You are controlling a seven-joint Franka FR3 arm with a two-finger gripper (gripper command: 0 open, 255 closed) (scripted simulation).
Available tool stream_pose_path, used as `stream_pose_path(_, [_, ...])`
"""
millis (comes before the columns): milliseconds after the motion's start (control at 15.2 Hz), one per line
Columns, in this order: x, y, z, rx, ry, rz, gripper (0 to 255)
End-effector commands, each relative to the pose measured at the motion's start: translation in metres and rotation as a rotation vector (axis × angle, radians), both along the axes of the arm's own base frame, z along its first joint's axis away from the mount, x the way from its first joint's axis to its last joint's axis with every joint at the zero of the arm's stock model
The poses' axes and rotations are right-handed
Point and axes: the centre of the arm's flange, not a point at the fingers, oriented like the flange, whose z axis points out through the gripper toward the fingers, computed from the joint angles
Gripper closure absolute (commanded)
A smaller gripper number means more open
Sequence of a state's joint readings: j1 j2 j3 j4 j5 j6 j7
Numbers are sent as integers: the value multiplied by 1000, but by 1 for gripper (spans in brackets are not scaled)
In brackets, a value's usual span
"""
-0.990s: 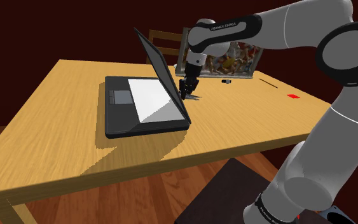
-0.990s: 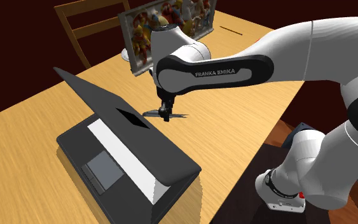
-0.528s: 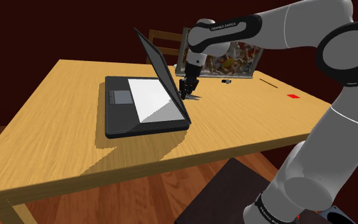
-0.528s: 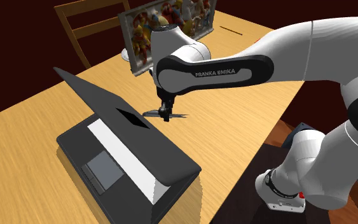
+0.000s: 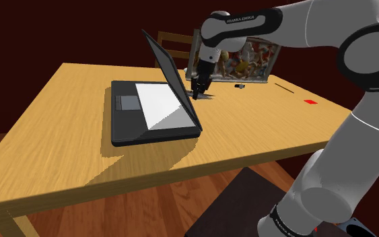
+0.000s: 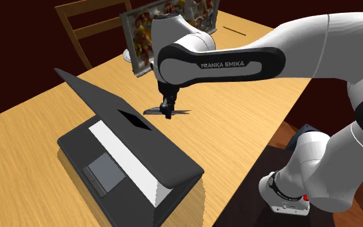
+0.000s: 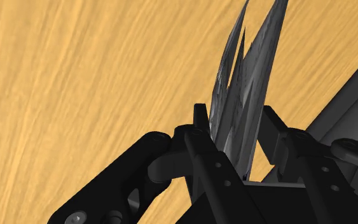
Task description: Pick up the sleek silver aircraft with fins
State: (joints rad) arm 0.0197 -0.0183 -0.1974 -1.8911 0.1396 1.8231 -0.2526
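Observation:
The aircraft (image 5: 207, 96) is a small dark silver-grey model with pointed fins, just past the laptop's hinge edge and slightly above the table. Its fins stick out on both sides of the fingers in the second exterior view (image 6: 181, 112). My black gripper (image 5: 198, 93) (image 6: 168, 112) points straight down and is shut on it. In the wrist view the jagged grey fins (image 7: 244, 83) rise from between the two fingers (image 7: 200, 121), which clasp the body; my gripper (image 7: 234, 130) hangs over bare wood.
An open dark laptop (image 5: 147, 111) lies right beside the gripper, its lid (image 6: 102, 103) leaning away from it. A framed colourful picture (image 5: 238, 64) stands behind, with a small dark object (image 5: 239, 85) and a red piece (image 5: 310, 102) on the wooden table (image 5: 60, 114). A chair (image 6: 86, 26) stands beyond.
The gripper has risen a little with the aircraft held in it, and the aircraft has left the tabletop. The laptop and picture have not moved.

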Motion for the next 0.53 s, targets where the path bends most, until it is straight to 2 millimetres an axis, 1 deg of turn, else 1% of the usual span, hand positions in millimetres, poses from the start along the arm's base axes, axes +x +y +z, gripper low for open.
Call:
stream_pose_path(0, [0, 0, 12, 0, 0, 0, 255])
stream_pose_path(462, [0, 0, 48, 0, 0, 0, 255])
